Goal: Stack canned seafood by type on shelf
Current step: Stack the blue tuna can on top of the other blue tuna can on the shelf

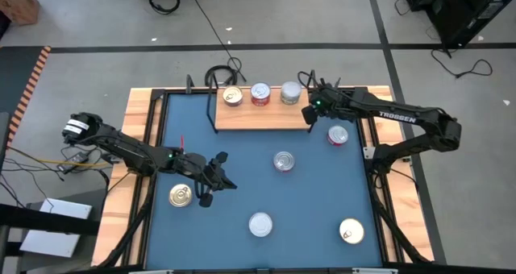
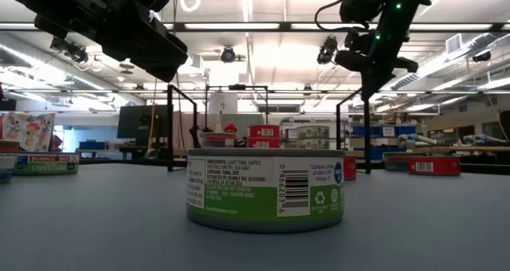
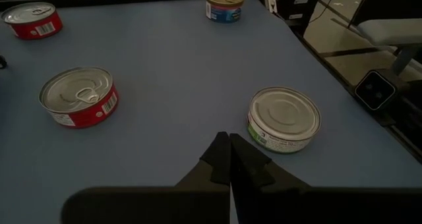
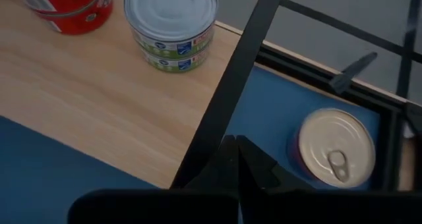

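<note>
The shelf [image 1: 262,115], a light-wood board with black wire uprights, stands at the table's far side. On it are a gold-lidded tin [image 1: 232,97], a stack of two red-sided tins [image 1: 260,94] and a stack of two silver-lidded tins [image 4: 171,26]. Loose tins stand on the blue table: two red-sided [image 1: 283,161] [image 1: 338,135], two gold-lidded [image 1: 181,195] [image 1: 351,231], one silver-lidded [image 3: 283,118]. My left gripper [image 3: 229,151] hovers shut right of the near-left gold tin. My right gripper [image 4: 239,151] is shut above the shelf's right end, beside its wire upright [image 4: 231,85].
The table has a raised wooden rim [image 1: 141,129] with a black frame along its sides. The silver-lidded tin [image 2: 265,190] fills the foreground of the low view. Cables [image 1: 222,71] lie on the floor behind the shelf. Bare blue surface [image 1: 234,145] lies between shelf and loose tins.
</note>
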